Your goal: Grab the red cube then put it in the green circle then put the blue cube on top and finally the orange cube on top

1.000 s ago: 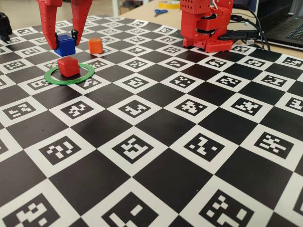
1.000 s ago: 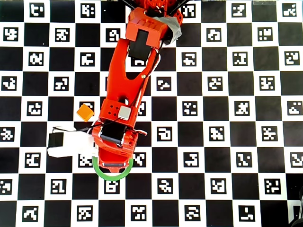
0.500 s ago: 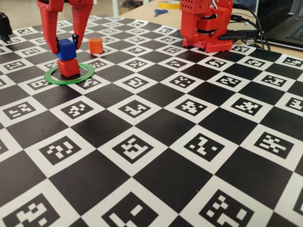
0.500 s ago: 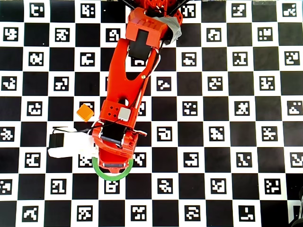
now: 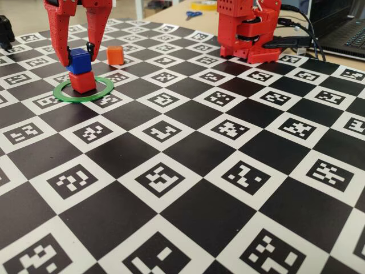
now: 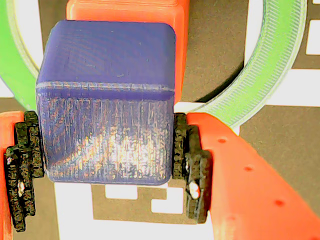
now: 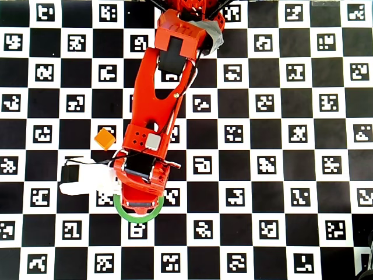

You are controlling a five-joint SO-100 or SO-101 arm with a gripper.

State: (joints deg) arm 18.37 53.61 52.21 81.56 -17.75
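Observation:
The red cube (image 5: 83, 81) stands inside the green circle (image 5: 80, 98) at the far left of the board. The blue cube (image 5: 79, 60) rests on top of it, and my gripper (image 5: 78, 57) reaches down from above, shut on its sides. In the wrist view both black pads (image 6: 192, 160) press the blue cube (image 6: 105, 100); the red cube's edge (image 6: 150, 10) shows beneath it, within the green circle (image 6: 270, 75). The orange cube (image 5: 115, 55) stands alone just behind and right of the ring. In the overhead view the arm (image 7: 152, 105) hides the stack; the green circle (image 7: 125, 213) and orange cube (image 7: 105, 139) show.
The arm's red base (image 5: 248, 31) stands at the back right of the checkered marker board (image 5: 188, 171), with cables and a laptop (image 5: 342, 28) beyond it. Scissors (image 5: 193, 14) lie on the table behind. A black object (image 5: 4, 31) sits at the far left edge.
One second ago the gripper held the blue cube just above the red cube. It has since lowered it onto the red cube. The orange cube has not moved.

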